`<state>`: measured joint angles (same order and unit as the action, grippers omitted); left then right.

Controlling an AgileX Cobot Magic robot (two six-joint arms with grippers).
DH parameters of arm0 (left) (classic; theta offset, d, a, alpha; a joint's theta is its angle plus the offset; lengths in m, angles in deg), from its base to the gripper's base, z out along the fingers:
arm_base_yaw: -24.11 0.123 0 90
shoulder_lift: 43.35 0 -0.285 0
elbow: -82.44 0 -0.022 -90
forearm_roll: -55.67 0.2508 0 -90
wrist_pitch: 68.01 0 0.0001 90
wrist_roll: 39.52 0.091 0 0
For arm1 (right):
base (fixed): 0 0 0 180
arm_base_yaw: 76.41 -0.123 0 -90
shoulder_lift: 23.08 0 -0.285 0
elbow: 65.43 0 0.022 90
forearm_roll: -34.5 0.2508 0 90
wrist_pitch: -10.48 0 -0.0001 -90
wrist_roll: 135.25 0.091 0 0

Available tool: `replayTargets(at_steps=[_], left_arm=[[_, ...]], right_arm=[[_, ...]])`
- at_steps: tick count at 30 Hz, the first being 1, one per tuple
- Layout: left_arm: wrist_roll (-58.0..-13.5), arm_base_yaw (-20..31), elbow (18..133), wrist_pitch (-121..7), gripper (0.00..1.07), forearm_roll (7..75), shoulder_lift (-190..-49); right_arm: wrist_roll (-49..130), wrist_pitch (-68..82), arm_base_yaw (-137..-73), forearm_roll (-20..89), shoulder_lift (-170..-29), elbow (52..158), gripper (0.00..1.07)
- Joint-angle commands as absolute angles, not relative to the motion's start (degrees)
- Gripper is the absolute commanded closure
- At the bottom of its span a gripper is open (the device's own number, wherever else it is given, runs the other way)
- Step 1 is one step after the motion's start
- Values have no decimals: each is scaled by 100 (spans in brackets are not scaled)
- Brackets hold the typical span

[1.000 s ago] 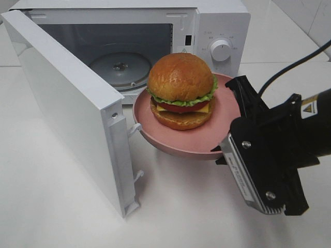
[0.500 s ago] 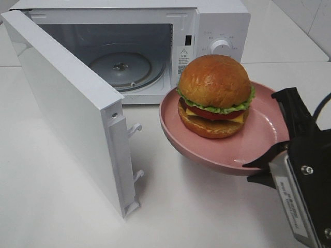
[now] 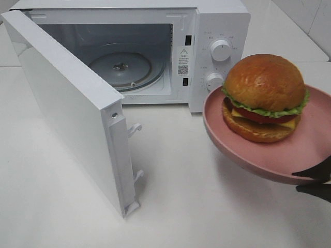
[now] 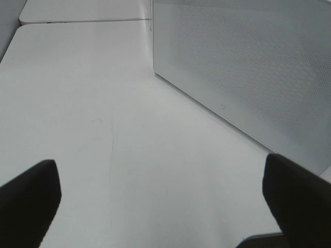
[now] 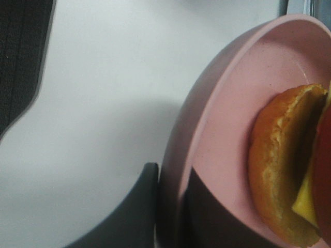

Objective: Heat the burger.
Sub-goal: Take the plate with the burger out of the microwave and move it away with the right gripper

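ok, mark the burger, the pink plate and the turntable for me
burger [image 3: 265,82]: exterior high view, top bun.
pink plate [image 3: 220,132]: exterior high view, outer wall near the rim.
turntable [image 3: 121,70]: exterior high view, glass disc inside the microwave.

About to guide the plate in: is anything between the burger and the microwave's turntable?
Nothing visible blocks it. The microwave door stands swung wide to the left, the cavity is empty and the turntable is bare. The burger sits on the pink plate, pinched at the rim by the right gripper, off to the right of the opening.

High view faces microwave; right wrist close on plate.
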<state>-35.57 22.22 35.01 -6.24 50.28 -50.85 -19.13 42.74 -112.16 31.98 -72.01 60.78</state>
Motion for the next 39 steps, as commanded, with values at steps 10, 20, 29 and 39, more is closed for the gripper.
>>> replayTargets(at_steps=[10, 20, 29, 39], left_arm=[[-3574, 2245, 3490, -647, 9, 5016, -4999], [-3574, 2245, 3490, -647, 9, 5016, -4999], [-3574, 2245, 3490, -647, 9, 5016, -4999], [-3574, 2245, 3490, -647, 9, 5016, -4999]], right_arm=[[213, 4812, -11222, 1840, -6685, 6113, 107], [1989, 5236, -11222, 798, -6685, 6061, 107], [3559, 5362, -11222, -16, -6748, 5820, 107], [5318, 5666, -11222, -698, -7361, 5832, 107]])
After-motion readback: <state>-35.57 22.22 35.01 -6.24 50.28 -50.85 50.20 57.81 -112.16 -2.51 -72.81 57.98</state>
